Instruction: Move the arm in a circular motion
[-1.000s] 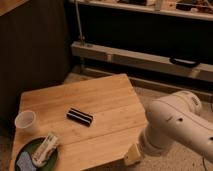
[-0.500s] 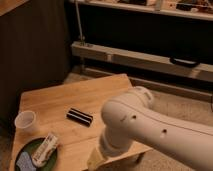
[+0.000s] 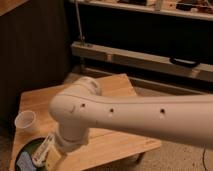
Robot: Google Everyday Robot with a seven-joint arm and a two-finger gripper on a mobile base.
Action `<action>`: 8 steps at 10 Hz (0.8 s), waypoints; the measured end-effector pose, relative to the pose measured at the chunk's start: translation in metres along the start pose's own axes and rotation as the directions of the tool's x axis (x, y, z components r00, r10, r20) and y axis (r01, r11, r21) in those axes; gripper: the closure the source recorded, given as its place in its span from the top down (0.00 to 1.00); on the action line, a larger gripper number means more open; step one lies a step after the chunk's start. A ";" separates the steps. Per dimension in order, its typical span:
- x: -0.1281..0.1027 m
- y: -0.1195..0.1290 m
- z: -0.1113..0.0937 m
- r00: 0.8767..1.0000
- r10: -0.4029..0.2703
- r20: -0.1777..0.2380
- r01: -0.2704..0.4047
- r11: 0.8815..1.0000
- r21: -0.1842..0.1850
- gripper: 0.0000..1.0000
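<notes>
The arm [image 3: 145,112] now spans the lower picture from the right edge to a rounded elbow joint left of centre, much further left than half a second ago, when the joint sat near the middle, and far from its place at the right edge a second ago. Its white tube now covers the small dark bar that lay in the open on the wooden top in both earlier pictures. From the elbow a shorter white link drops down and left to the hand [image 3: 50,152], which shows near the dark plate [image 3: 27,150] but hangs high above the surface. Only a beige tip shows there, and I cannot tell whether the hand is wide or narrow.

The surface's far edge is partly covered by the elbow and its left side is uncovered, and bare wood shows behind the elbow and along the front right, where the edge meets the speckled floor [image 3: 175,157]. Behind the surface runs a long pale rail [image 3: 150,60], with dark shelving [image 3: 150,10] above it.

The plate holds a pale packet partly hidden by the hand. The small white cup [image 3: 26,121] stands upright beside the plate, where it stood before; its inside cannot be made out.
</notes>
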 end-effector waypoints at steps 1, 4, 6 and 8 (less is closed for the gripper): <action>0.026 -0.006 0.001 0.999 -0.037 -0.004 0.037 0.999 0.006 0.80; 0.095 0.004 -0.001 0.996 -0.094 -0.004 0.094 0.996 -0.007 0.80; 0.134 0.044 -0.010 0.997 -0.075 -0.002 0.075 0.997 -0.027 0.80; 0.149 0.089 -0.017 1.000 -0.013 0.005 0.014 0.999 -0.046 0.80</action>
